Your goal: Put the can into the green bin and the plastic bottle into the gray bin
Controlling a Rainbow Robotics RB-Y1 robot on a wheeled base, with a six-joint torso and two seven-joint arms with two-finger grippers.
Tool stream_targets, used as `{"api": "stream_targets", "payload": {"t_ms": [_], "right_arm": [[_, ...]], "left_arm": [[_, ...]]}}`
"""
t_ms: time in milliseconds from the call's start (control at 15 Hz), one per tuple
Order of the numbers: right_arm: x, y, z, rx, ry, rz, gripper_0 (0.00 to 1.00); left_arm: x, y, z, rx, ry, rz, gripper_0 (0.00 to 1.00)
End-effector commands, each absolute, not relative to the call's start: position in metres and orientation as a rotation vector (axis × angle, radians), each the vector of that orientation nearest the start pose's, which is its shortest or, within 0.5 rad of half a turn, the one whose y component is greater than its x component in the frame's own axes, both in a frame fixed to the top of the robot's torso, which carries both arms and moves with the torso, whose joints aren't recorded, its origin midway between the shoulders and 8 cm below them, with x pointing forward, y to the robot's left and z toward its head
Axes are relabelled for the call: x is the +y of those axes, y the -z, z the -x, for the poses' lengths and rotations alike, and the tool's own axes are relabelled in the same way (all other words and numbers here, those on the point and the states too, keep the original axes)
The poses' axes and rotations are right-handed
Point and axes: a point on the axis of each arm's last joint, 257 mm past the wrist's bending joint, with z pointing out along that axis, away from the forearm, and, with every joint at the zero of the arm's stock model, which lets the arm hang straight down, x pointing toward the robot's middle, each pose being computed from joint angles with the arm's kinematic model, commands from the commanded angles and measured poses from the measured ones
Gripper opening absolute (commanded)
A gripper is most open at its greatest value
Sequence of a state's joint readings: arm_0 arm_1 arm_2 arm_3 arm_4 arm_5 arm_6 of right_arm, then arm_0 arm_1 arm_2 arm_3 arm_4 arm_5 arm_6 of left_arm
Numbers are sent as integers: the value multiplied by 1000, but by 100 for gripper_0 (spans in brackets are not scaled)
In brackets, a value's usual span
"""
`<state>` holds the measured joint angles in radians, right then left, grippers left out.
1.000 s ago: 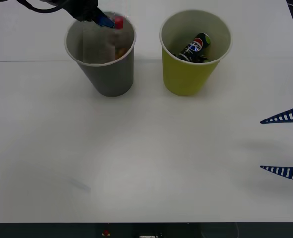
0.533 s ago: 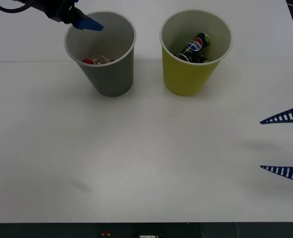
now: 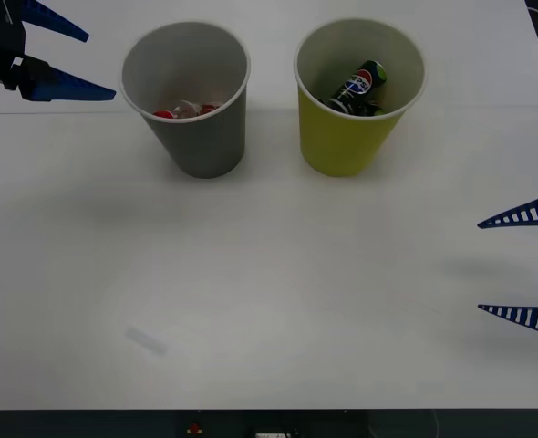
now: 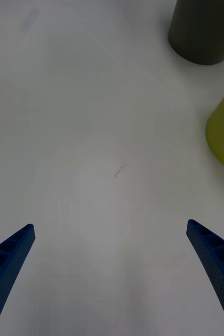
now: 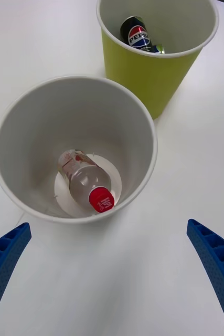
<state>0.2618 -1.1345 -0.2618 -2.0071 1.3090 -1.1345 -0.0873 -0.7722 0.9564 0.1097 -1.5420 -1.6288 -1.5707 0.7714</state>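
Lying inside the gray bin (image 5: 17,173), plastic bottle (image 5: 85,181); inside the green bin (image 3: 346,137), can (image 3: 358,87); left hand (image 3: 55,55) open and empty beside the gray bin, right hand (image 3: 520,265) open over the desk (image 3: 269,274); sorting apparently complete.

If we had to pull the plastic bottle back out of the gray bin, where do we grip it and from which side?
Grip the plastic bottle just below its red cap, coming straight down through the gray bin's open mouth. It lies at the bottom, cap leaning on the wall; the walls block any side approach.
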Motion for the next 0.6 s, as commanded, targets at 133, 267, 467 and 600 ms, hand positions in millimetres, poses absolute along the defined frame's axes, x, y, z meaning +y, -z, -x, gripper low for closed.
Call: {"api": "stream_targets", "payload": {"t_ms": [133, 267, 467, 600], "right_arm": [[-286, 167, -341, 1596, -209, 1634, 100], [-286, 167, -341, 1596, -209, 1634, 100], [-286, 167, -341, 1596, -209, 1634, 100], [-286, 167, -341, 1596, -209, 1634, 100]], "left_arm": [[280, 9, -475, 1767, 316, -1359, 100], [292, 24, -461, 1715, 323, -1404, 100], [305, 46, -441, 1649, 334, -1468, 100], [311, 64, -425, 1613, 354, -1512, 100]]}}
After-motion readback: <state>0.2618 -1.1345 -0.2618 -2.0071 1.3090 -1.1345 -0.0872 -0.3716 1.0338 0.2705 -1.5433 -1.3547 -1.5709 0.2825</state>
